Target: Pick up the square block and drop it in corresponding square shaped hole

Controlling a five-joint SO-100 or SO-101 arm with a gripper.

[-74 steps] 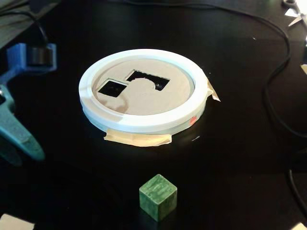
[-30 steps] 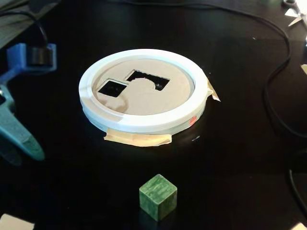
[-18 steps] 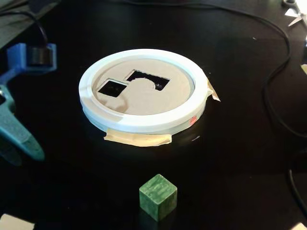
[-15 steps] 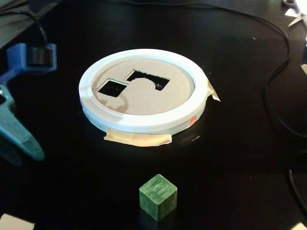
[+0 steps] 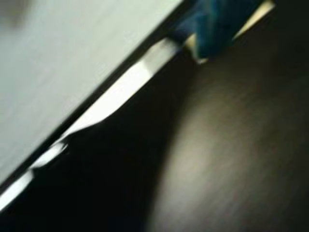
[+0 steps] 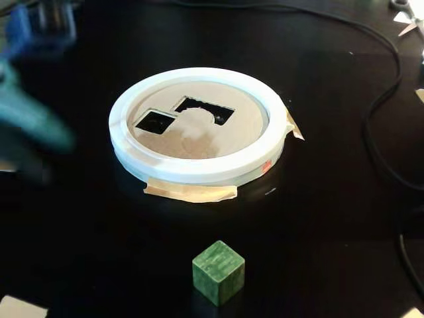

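The square block (image 6: pixel 218 272), a green marbled cube, stands alone on the black table near the front edge in the fixed view. Behind it lies the tan round board (image 6: pixel 199 142) with its thick white ring (image 6: pixel 192 170). The square shaped hole (image 6: pixel 156 122) is the small dark cutout on the board's left side. My gripper (image 6: pixel 36 126) is a teal motion-blurred shape at the far left, well away from block and board; its jaws are too smeared to read. The wrist view is blurred and shows neither block nor hole.
A larger irregular cutout (image 6: pixel 205 110) sits beside the square one. Masking tape (image 6: pixel 191 193) holds the ring to the table. A black cable (image 6: pixel 381 99) loops along the right side. A pale paper scrap (image 6: pixel 20 309) lies at the front left corner.
The gripper at the left has swung upward and is now motion-blurred. Block and board have not moved.
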